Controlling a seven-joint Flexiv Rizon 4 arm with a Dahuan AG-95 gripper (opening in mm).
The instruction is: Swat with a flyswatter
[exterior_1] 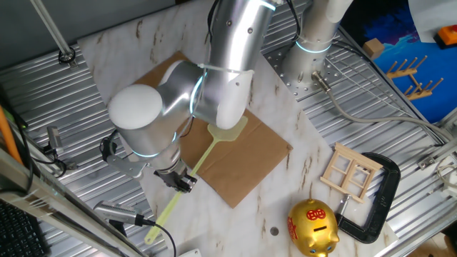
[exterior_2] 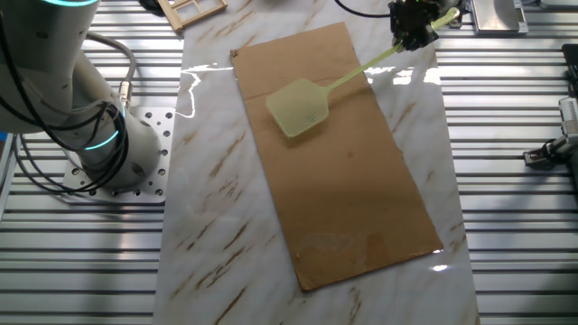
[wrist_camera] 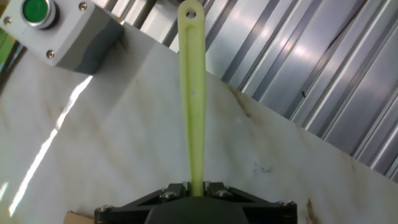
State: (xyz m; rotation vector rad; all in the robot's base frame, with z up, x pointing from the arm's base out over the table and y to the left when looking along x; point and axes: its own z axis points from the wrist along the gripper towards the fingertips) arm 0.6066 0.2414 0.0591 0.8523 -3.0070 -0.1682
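Note:
The pale yellow-green flyswatter (exterior_1: pixel 193 166) has its square mesh head (exterior_1: pixel 227 132) just above the brown cardboard sheet (exterior_1: pixel 243 160). Its long thin handle runs off the sheet over the marble. My gripper (exterior_1: pixel 182 178) is shut on the handle partway along it. In the other fixed view the head (exterior_2: pixel 298 106) hovers over the cardboard (exterior_2: pixel 352 181) and the gripper (exterior_2: pixel 414 27) holds the handle at the top right. In the hand view the handle (wrist_camera: pixel 193 93) passes between the closed jaws (wrist_camera: pixel 196 186) and ends in a hanging hole.
A grey box with a green button (wrist_camera: pixel 59 31) sits near the handle's end. A gold piggy bank (exterior_1: pixel 312 227), a black C-clamp (exterior_1: pixel 375 200) and a small wooden frame (exterior_1: pixel 350 171) stand at the front right. The arm's base (exterior_2: pixel 99 144) is bolted beside the marble slab.

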